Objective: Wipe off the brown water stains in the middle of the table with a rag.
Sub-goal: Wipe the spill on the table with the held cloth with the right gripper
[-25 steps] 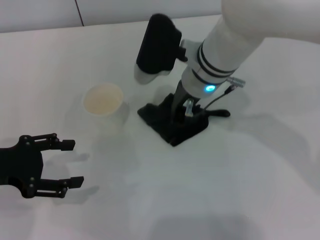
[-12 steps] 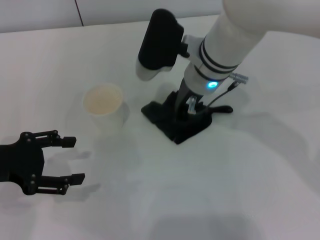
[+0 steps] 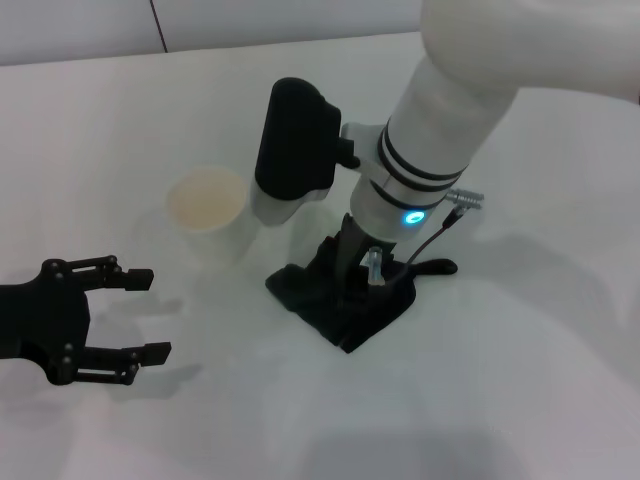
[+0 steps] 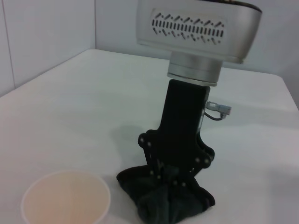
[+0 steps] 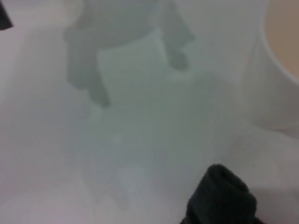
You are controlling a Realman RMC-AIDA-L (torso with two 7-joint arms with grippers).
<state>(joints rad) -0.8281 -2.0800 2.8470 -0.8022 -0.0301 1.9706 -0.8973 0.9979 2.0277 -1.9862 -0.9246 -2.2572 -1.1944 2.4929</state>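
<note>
The black rag (image 3: 332,305) lies crumpled on the white table (image 3: 500,400), just right of centre. My right gripper (image 3: 356,283) points straight down into it, shut on a bunch of its folds. In the left wrist view the same gripper (image 4: 173,180) pinches the top of the rag (image 4: 170,203). A corner of the rag (image 5: 222,196) shows in the right wrist view. No brown water stains show in any view; they are hidden or out of view. My left gripper (image 3: 148,316) hovers open and empty at the near left.
A paper cup (image 3: 206,198) with a beige inside stands upright left of the rag, a short gap away; the cup (image 4: 65,203) also appears in the left wrist view. A thin black cable (image 3: 432,266) trails from the right wrist beside the rag.
My right gripper has dragged the rag toward the near side and slightly left across the table. The left gripper has hardly moved.
</note>
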